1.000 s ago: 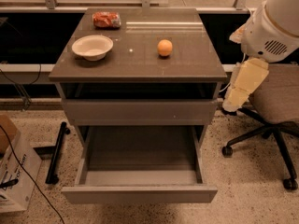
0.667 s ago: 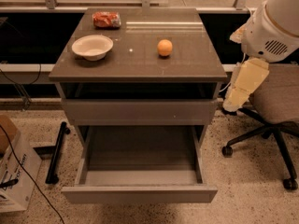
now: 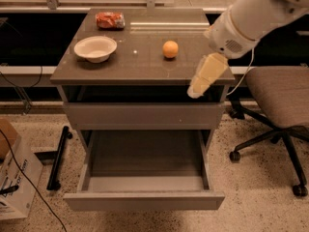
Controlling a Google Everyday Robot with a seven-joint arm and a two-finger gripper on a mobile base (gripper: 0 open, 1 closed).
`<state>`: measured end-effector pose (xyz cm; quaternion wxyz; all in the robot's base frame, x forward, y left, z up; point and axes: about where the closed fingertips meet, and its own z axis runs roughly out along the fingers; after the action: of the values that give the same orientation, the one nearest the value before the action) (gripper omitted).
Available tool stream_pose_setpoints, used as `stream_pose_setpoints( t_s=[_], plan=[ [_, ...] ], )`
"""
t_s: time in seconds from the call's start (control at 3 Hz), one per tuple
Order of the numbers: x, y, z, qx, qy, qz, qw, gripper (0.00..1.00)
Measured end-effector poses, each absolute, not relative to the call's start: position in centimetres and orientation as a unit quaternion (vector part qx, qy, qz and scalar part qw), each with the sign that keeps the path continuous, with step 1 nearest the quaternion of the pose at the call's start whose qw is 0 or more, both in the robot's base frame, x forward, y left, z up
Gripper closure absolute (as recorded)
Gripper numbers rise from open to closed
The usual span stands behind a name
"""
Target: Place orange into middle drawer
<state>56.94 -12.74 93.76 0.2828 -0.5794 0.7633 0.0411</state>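
Observation:
The orange [image 3: 170,49] is a small round fruit on the brown tabletop [image 3: 140,64], right of centre. The middle drawer [image 3: 145,154] is pulled out below, its flat grey floor bare and its plain front panel [image 3: 144,201] nearest me. My gripper [image 3: 199,84] hangs from the white arm [image 3: 251,13] over the table's right front corner, to the right of the orange and nearer the front edge, pointing down and left. It holds nothing that I can see.
A white bowl [image 3: 95,48] and a red soda can [image 3: 110,20] lie on the table's left side. A shut grey drawer front [image 3: 145,115] sits above the open drawer. An office chair [image 3: 277,98] stands right, a cardboard box [image 3: 14,178] left.
The arm has swung left, from beside the cabinet's right side to over the table's right front corner, closer to the orange. The orange and drawer have not moved.

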Motion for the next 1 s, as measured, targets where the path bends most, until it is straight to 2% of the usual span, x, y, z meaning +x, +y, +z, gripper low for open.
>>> stream_pose_setpoints(
  t_s=[0.33,1.0],
  plan=[
    [61.7,-9.9,92.3,-0.570,0.760,0.066,0.305,0.00],
    [72.2,-7.1,89.2,-0.560,0.755,0.108,0.323,0.00]
  ],
)
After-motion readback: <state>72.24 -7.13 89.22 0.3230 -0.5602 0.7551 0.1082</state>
